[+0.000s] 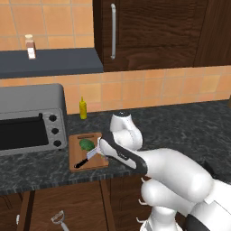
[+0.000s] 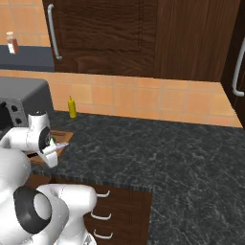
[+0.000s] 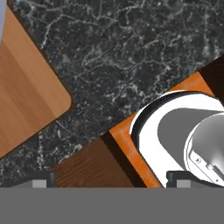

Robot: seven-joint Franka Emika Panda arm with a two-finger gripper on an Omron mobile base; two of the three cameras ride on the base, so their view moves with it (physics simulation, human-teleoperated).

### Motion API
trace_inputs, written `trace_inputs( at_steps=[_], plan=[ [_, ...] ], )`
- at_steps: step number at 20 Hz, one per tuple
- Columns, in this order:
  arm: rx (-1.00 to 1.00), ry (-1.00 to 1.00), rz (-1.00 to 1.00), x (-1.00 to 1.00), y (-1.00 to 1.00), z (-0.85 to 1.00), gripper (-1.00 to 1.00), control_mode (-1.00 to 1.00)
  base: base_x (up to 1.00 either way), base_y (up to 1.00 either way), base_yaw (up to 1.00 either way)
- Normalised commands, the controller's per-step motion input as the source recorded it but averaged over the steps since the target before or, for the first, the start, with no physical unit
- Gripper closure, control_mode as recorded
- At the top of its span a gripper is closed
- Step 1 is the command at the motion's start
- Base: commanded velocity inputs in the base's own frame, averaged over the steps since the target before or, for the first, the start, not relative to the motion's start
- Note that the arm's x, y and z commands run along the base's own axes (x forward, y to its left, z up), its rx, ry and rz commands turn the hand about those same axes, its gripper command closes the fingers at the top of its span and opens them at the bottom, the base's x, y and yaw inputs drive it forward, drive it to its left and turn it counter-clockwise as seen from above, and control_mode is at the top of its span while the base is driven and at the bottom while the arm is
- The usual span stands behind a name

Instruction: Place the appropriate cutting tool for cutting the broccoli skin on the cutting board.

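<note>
One knife [image 1: 86, 159] is seen lying flat on the cutting board [image 1: 76, 166], black handle toward the board's front edge, blade pointing to the board's right edge, past the one broccoli. In this position the tool is judged ready beside the vegetable, so placement appears done. The gripper [image 1: 98, 151] is held just above the board's right edge. In the hand view the finger tips [image 3: 41, 180] are spread wide apart with nothing between them. One peeler [image 1: 59, 219] lies in the open drawer, below the counter's front edge. One yellow bottle [image 1: 83, 108] stands at the counter's rear edge.
</note>
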Motion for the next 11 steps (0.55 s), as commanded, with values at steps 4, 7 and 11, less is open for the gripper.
trace_inputs(
  at_steps=[4,7,11],
  plan=[
    [0.06,-0.09,0.04,-0.14,-0.24,0.03,-1.0,-1.0,0.0,0.0,0.0],
    [0.05,-0.11,0.15,-0.03,-0.2,0.0,-1.0,-1.0,0.0,0.0,0.0],
    [0.04,-0.09,0.22,0.0,-0.14,0.0,-1.0,-1.0,0.0,0.0,0.0]
  ],
)
